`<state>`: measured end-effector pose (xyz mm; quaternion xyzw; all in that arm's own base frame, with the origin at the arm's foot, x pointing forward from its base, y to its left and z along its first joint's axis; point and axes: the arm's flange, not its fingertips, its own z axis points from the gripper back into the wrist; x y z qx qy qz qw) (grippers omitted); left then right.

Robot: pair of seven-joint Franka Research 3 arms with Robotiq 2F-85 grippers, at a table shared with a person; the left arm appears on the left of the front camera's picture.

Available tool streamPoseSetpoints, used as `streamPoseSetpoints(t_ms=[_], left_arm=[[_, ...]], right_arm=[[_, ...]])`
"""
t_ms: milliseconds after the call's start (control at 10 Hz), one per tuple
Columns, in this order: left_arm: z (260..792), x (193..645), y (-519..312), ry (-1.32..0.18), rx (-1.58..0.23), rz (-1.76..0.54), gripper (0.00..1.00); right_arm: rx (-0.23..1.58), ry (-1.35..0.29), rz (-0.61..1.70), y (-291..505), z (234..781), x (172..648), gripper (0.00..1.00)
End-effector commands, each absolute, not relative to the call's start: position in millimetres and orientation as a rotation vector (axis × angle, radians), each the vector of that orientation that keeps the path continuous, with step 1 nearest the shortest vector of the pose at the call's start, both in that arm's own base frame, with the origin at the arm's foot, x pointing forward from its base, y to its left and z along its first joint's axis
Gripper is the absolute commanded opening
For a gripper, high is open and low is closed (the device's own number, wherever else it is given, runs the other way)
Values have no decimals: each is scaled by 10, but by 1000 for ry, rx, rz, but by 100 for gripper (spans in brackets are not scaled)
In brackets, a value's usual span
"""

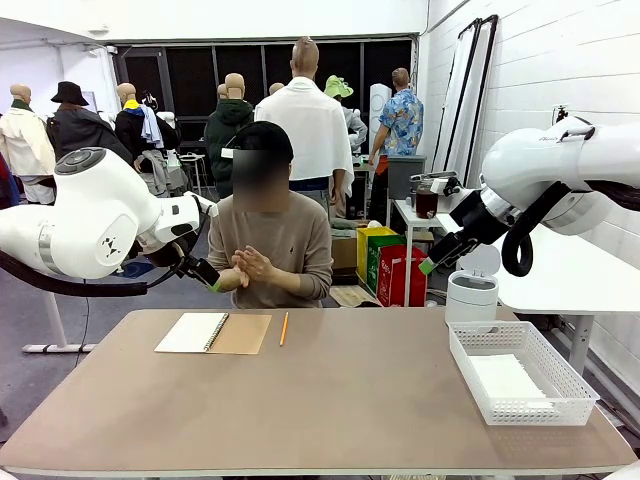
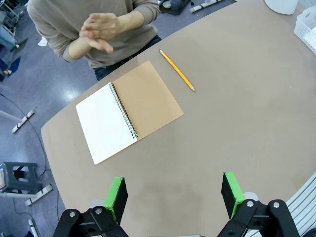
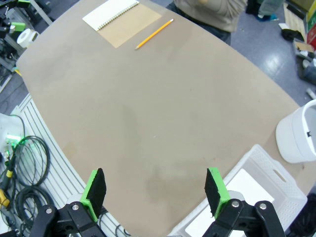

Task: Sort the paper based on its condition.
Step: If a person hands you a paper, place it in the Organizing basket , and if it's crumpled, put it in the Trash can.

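Jaws both spread wide, empty; paper [image 1: 505,378] lying in white basket [image 1: 540,412].

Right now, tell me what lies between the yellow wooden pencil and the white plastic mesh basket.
Nothing: only bare brown tabletop separates the yellow pencil from the white plastic basket holding paper, per the front view.

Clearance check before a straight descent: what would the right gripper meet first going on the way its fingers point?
The right gripper would probably meet bare table first; the white basket sits just beside one of its fingers. Depth unclear, so rim clearance is uncertain.
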<state>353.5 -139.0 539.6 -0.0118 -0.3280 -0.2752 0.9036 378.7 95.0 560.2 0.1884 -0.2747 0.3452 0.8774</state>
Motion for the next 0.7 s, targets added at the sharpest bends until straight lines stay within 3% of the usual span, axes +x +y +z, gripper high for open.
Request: streamPoseSetpoints(t_ms=[0, 600], left_arm=[[5390, 3536, -1376, -677, -26, -568, 100], [5390, 3536, -1376, -677, -26, -568, 100]], right_arm=[[394, -567, 722, 955, 5600, 3799, 100], [394, -567, 722, 955, 5600, 3799, 100]])
